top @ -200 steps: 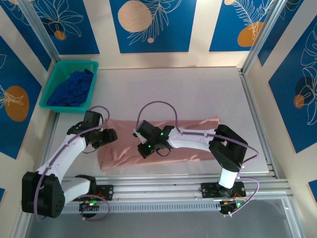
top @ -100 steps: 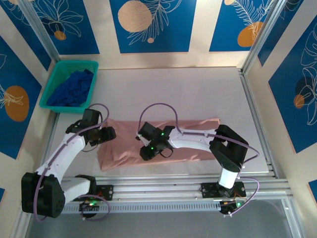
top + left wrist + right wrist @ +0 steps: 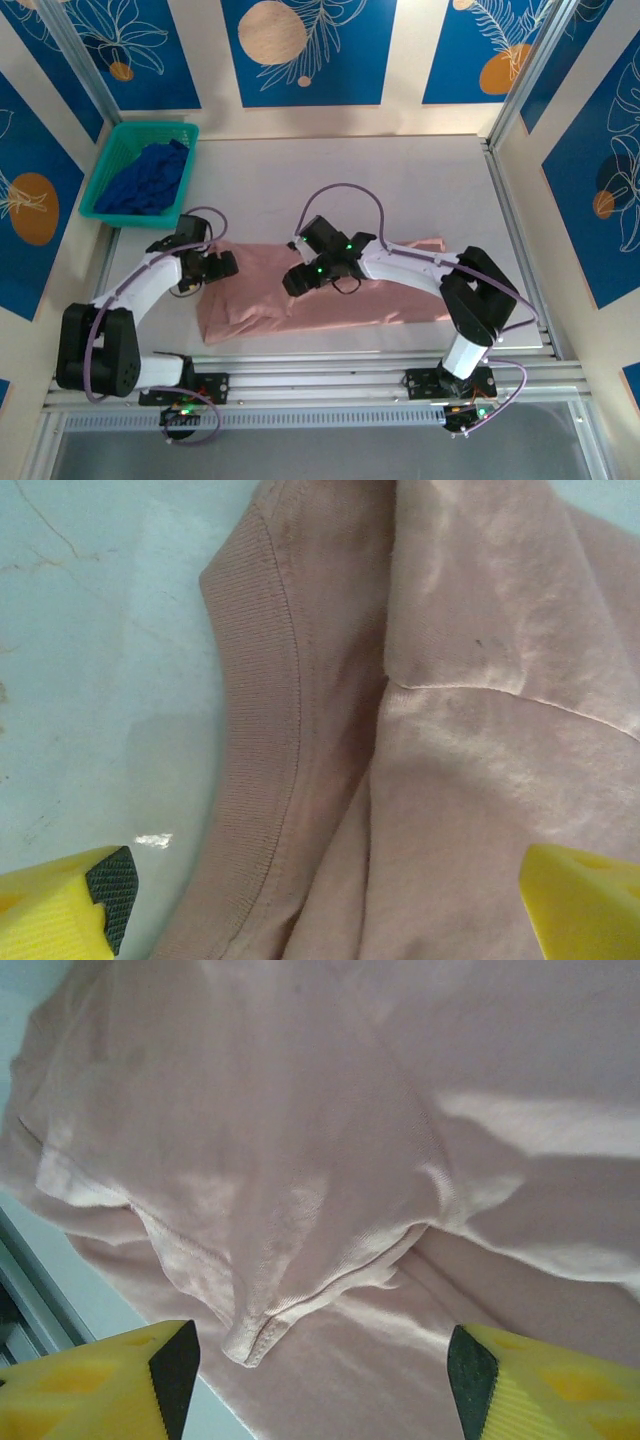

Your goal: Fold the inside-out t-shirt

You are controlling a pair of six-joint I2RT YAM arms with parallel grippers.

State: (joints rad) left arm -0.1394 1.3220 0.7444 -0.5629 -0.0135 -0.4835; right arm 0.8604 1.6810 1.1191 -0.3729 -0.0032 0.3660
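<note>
Left gripper and right gripper both hang with jaws spread over the pink t-shirt, and neither holds any cloth. The garment lies in a long, flattened band across the near half of the table. The left wrist camera looks down on the ribbed collar at the shirt's left end, with bare tabletop beside it. The right wrist camera shows a stitched hem corner bunched into a small peak between its fingers.

The band appears ready for a crosswise fold, so the step in hand looks like a fresh grasp. To do it well, each gripper should come straight down and pinch every layer at the edge, not just the top ply. The bunched hem is best smoothed or tucked flat before anything is laid over it. The lift should be low and even, so the far end stays put and the edges meet squarely.

A green basket holding a dark blue garment sits at the far left corner, well apart from the work. The right arm's forearm lies over the shirt's right end and would block a fold toward that side. The metal rails run close along the shirt's near edge.
</note>
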